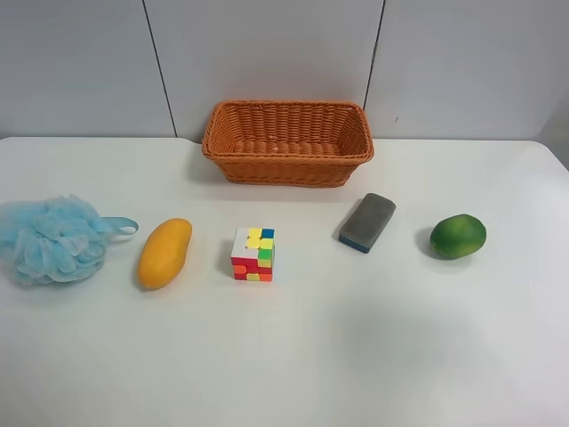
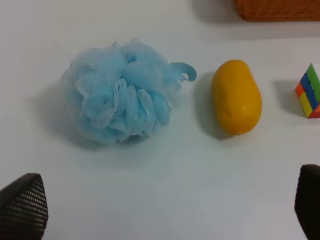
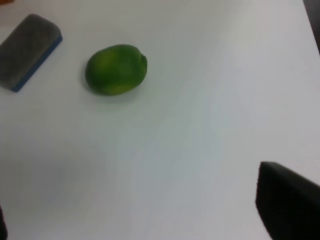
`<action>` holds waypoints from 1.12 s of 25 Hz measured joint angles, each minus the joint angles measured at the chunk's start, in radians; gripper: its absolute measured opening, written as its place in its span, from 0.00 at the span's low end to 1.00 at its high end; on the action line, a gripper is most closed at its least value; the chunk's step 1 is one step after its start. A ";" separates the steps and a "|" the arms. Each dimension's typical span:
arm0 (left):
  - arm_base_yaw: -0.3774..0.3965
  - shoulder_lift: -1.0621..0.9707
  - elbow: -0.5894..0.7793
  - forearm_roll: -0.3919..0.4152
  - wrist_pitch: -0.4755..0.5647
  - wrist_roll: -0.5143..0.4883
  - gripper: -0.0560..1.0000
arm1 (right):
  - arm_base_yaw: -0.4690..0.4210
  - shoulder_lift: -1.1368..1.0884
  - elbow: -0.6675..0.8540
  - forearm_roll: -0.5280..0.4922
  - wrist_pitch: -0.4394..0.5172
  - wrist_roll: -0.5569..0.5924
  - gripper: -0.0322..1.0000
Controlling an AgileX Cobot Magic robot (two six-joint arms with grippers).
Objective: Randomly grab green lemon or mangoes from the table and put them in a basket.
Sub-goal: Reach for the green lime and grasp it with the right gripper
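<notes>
The green lemon (image 1: 458,236) lies on the white table (image 1: 356,356) at the exterior high view's right; it also shows in the right wrist view (image 3: 116,69). The mango (image 1: 164,253) lies at the left, also in the left wrist view (image 2: 236,96). The wicker basket (image 1: 287,142) stands empty at the back middle; its corner (image 2: 277,9) shows in the left wrist view. No arm shows in the exterior high view. My right gripper (image 3: 145,220) is open and empty, well short of the lemon. My left gripper (image 2: 165,210) is open and empty, short of the mango.
A blue bath puff (image 1: 55,237) lies at the far left, beside the mango (image 2: 120,92). A colourful puzzle cube (image 1: 253,253) sits in the middle. A grey eraser with a blue base (image 1: 367,221) lies between the cube and the lemon (image 3: 29,51).
</notes>
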 joint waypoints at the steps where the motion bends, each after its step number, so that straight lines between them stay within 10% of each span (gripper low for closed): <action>1: 0.000 0.000 0.000 0.000 0.000 0.000 0.99 | 0.000 0.053 -0.035 -0.001 0.013 0.000 0.99; 14: 0.000 0.000 0.000 0.000 0.000 0.000 0.99 | 0.000 0.731 -0.305 -0.002 0.009 -0.083 0.99; 28: 0.000 0.000 0.000 0.000 0.000 0.000 0.99 | 0.000 1.141 -0.316 -0.058 -0.247 -0.130 0.99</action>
